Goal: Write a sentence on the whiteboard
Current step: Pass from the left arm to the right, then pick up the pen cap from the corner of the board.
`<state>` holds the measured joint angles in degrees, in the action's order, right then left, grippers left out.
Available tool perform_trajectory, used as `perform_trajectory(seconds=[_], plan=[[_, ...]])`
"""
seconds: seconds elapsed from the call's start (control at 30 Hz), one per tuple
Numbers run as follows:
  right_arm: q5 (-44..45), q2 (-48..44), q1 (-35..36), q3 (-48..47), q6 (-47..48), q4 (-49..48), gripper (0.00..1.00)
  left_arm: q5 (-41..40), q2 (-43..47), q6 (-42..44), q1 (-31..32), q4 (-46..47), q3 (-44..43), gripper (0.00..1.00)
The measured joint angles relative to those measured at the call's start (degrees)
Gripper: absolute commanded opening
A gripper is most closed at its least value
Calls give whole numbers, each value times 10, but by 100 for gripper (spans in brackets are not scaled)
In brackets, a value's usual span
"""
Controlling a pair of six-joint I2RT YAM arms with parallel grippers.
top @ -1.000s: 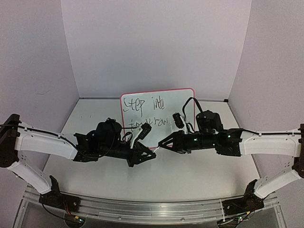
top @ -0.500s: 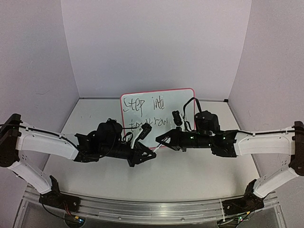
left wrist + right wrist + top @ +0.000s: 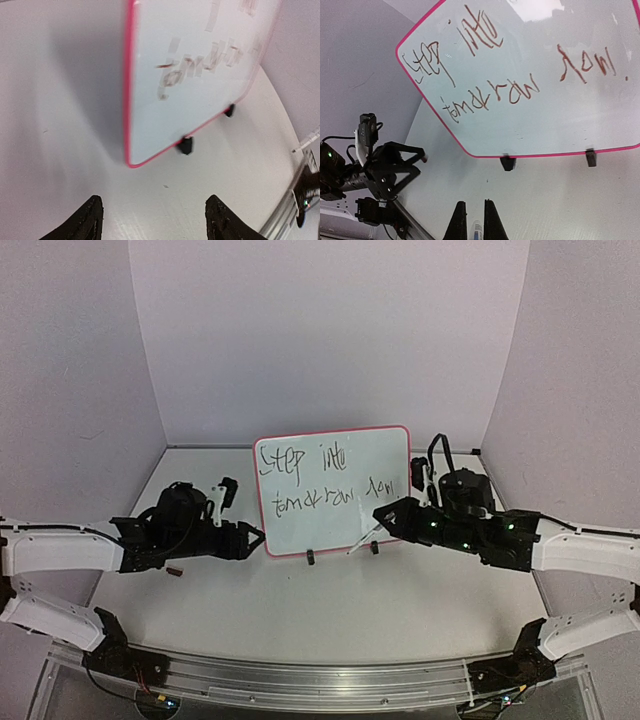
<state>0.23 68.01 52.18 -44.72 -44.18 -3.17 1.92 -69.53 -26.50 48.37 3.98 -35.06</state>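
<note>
Whiteboard [image 3: 340,465], pink-bordered, upright on two black clips [image 3: 311,557] at centre-rear of table [image 3: 330,610]; sentence [image 3: 318,494] in two handwritten lines, "Step into" above. Left gripper [image 3: 255,540]: fingers spread apart, empty, just beside the board's lower-left corner. Right gripper [image 3: 385,518]: fingers closed on white marker [image 3: 362,540], before the board's lower-right part.

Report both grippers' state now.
Left gripper: jaws open, holding nothing.
Right gripper: jaws shut on the marker.
</note>
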Motion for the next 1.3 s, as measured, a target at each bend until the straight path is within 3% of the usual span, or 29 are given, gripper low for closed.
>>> perform_trajectory(seconds=[0.27,0.5,0.73,1.07,1.3], plan=[[59,-4,-7,-8,36,70,0,-63,50,-145,-176,-155,34,66],[70,-4,-7,-8,43,81,0,-100,46,-231,-259,-262,41,55],[79,-4,-7,-4,43,84,0,-116,6,-278,-283,-307,41,48],[79,-4,-7,-2,43,86,0,-109,-71,-292,-291,-283,37,33],[79,-4,-7,-2,43,86,0,-112,-79,-286,-292,-270,35,14]])
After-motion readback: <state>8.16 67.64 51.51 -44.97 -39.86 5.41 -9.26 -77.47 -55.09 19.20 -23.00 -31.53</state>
